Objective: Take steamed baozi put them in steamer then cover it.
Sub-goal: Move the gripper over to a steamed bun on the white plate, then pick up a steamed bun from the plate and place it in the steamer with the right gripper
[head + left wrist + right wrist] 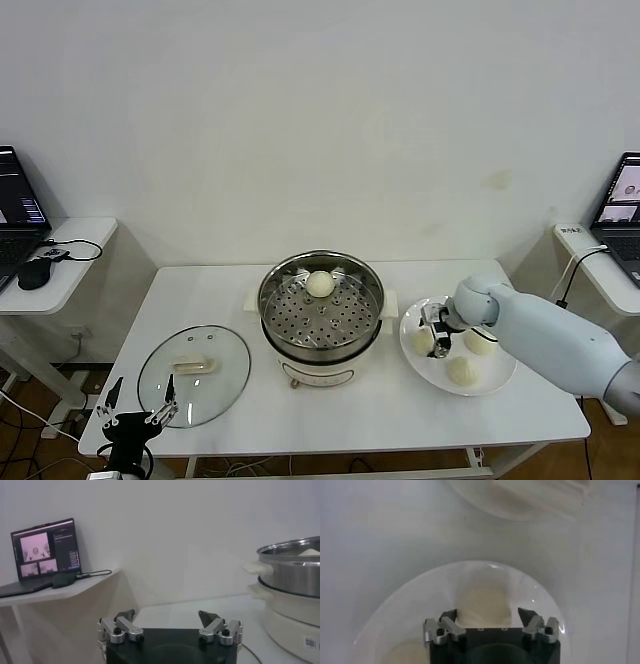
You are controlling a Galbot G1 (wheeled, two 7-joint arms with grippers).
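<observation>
No writing can be read; a small label on the steamer (321,322) base is too blurred to make out. The right claw (438,336) is down over the plate (497,382), its fingers (447,618) apart on either side of one bun (484,605), not clearly clamped on it. Two more buns (479,341) lie just beside it on the plate; a fourth (320,284) sits in the steamer, well left of it. The left claw (138,413) hangs spread wide at the counter (380,415) edge, just before the lid (194,373).
</observation>
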